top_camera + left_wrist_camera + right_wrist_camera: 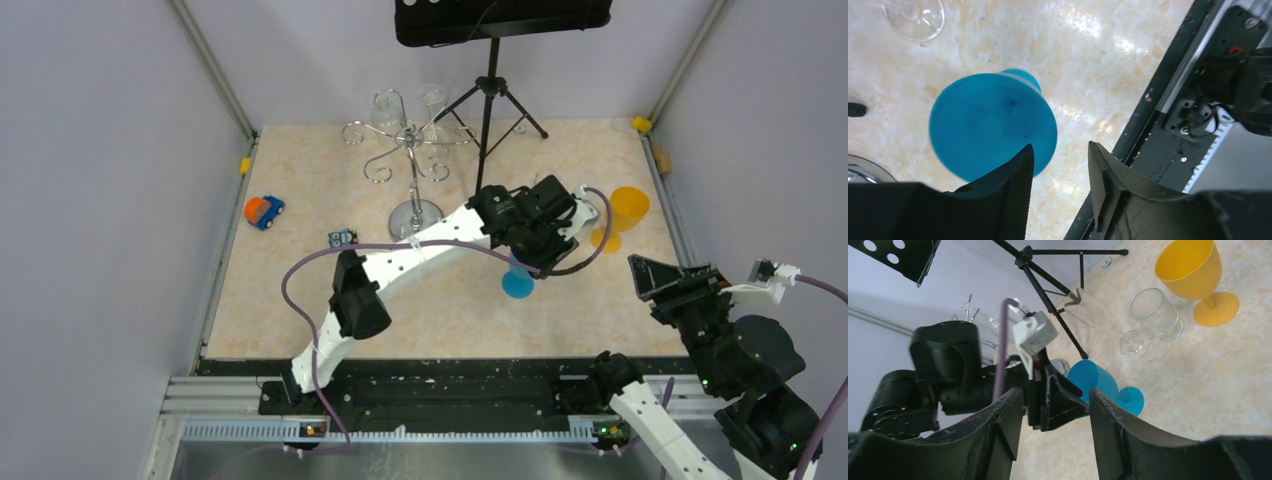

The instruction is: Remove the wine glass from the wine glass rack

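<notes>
The chrome wine glass rack (412, 150) stands at the back of the table, with clear wine glasses (385, 110) hanging upside down from its hooks. A blue wine glass (518, 283) stands upright on the table to the right of the rack. In the left wrist view this blue wine glass (993, 125) lies just beyond the fingertips. My left gripper (1060, 150) hovers over it, open, with only bare table between the fingers. My right gripper (1055, 391) is open and holds nothing, high at the near right, facing the blue wine glass (1093, 377).
A black tripod stand (488, 100) rises behind the rack. A yellow goblet (1188, 267), a clear tumbler (1155, 312) and a clear glass standing upright are at the right. A toy car (264, 211) sits at the left. The rail (1148, 125) edges the table.
</notes>
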### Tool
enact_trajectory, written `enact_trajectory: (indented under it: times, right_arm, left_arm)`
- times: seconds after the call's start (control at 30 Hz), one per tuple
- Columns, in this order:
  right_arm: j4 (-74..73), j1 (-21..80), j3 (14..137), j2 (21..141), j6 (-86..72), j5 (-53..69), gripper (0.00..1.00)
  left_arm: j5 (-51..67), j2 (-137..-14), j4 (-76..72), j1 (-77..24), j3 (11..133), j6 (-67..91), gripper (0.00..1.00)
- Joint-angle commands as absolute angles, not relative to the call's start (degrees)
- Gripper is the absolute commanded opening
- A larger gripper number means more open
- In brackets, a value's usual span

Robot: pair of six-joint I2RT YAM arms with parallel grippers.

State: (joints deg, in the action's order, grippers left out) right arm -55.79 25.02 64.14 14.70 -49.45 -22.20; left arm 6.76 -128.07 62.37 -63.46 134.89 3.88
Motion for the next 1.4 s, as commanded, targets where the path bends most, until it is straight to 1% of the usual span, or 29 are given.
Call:
enact_trajectory:
  times: [0.0,0.17,0.23,0.33,0.37,0.4,0.53,0.63,0.8,0.9,1.0,1.13,1.23,1.37]
  right_arm:
    - [-55.6,25.1,65.2,16.1,-47.9,-22.6,0.52]
    - [-55.2,25.2,65.5,18.1,-46.0,-21.3,0.54]
    - [-55.4,25.2,65.6,20.1,-44.2,-19.7,0.57]
    - [-54.6,25.1,65.5,23.1,-41.5,-15.8,0.61]
    - [-54.2,25.1,65.4,24.1,-41.2,-14.7,0.62]
    - [-53.6,25.1,65.2,24.5,-40.9,-13.8,0.62]
    - [-50.4,25.1,63.5,25.4,-40.9,-11.9,0.63]
    - [-49.1,25.1,62.6,26.5,-41.1,-11.1,0.63]
    - [-46.2,25.1,61.0,27.4,-39.9,-7.6,0.62]
    - [-46.3,25.1,61.5,28.5,-38.6,-6.9,0.62]
    - [-46.2,25.1,61.3,29.5,-36.7,-7.6,0.63]
    - [-45.7,25.1,59.5,32.5,-34.0,-9.3,0.65]
    - [-44.7,25.1,57.8,36.2,-32.6,-10.4,0.66]
    - [-42.7,25.1,56.1,42.3,-31.0,-10.2,0.66]
  left_arm:
    - [8.7,-120.7,58.1,-63.4,135.3,6.0,0.49]
    - [7.1,-115.8,57.8,-63.3,134.6,8.2,0.54]
    - [5.9,-112.6,56.7,-63.2,132.9,8.6,0.6]
    - [4.2,-107.3,55.1,-62.8,129.7,8.7,0.87]
    - [3.6,-105.5,54.8,-62.5,129.0,8.7,0.92]
    - [2.7,-103.6,54.5,-62.3,128.5,8.6,0.93]
    - [-3.1,-95.9,52.2,-60.8,125.7,8.9,0.94]
    - [-5.3,-89.2,48.0,-57.3,121.0,10.1,0.96]
    - [-1.0,-76.6,37.0,-43.5,108.2,15.7,0.96]
    - [-0.3,-72.1,30.1,-36.6,102.1,16.7,0.99]
    - [-1.0,-70.9,26.5,-31.5,99.5,17.4,0.99]
    - [-0.4,-72.9,25.3,-24.2,98.9,20.0,0.99]
    - [6.5,-75.2,25.7,-19.0,98.8,22.1,0.98]
    - [11.5,-76.6,26.2,-14.2,98.0,23.4,0.98]
